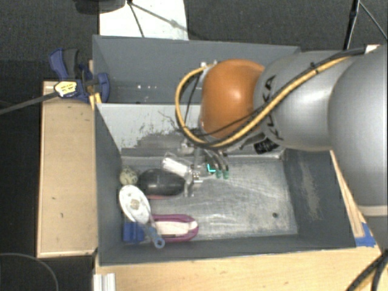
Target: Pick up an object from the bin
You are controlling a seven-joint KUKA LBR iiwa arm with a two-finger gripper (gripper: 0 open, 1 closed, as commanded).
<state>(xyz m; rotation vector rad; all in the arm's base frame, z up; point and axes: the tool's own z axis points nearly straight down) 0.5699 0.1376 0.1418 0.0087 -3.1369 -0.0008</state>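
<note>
I have the hand [197,177] low in the bin [254,208], under the orange wrist cover [229,96], at the right end of a dark oval object [160,183] that lies left of centre on the floor. It looks like a black computer mouse, though I would not swear to it from this angle. A small white piece [176,164] rests at its upper right edge, just beside the hand. I cannot tell whether the hand is open or closed; the wrist and cables cover too much of it.

To do this well, I judge that I should centre over the dark object's narrow width instead of its end, and keep off the white piece so it does not get pinched in too. The small pale ball [128,176], white oval thing [134,204] and blue item [134,233] sit further left, and the purple-and-white brush [174,227] in front of the dark object, out of the way.
</note>
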